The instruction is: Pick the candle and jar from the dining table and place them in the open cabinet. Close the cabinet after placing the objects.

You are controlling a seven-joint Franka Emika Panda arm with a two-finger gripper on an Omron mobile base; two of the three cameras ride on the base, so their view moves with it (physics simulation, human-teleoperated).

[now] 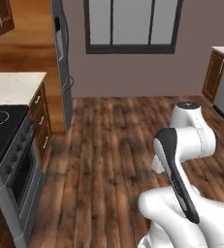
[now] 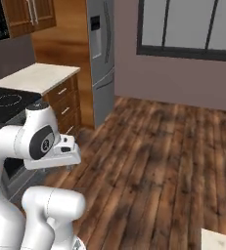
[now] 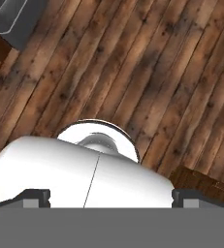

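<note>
I judge I am at the very first step, the drive toward the desk, with nothing picked yet. My tool (image 3: 111,197) hangs folded close to my own body, facing down at the wood floor (image 3: 147,63), its fingertips (image 3: 36,196) spread wide with nothing between them. Where the candle and the jar stand I cannot tell from here. Far off to the tool's left sit the stove (image 1: 2,131) and a speckled side counter (image 1: 14,87) with drawers. Above these hangs a brown cabinet (image 2: 29,14) with long silver handles; its doors look closed, so I cannot say it is the open one I need. Beyond the counter, ahead and left of the tool, stands the grey fridge (image 1: 62,58), then a dark-framed window (image 1: 130,24) straight ahead. Low on the tool's right a cream speckled corner (image 2: 221,240) pokes in, which may be the desk. The next move calls for turning the base that way and unfolding the arm; the floor between looks free, though the stove front is near my left flank.
</note>
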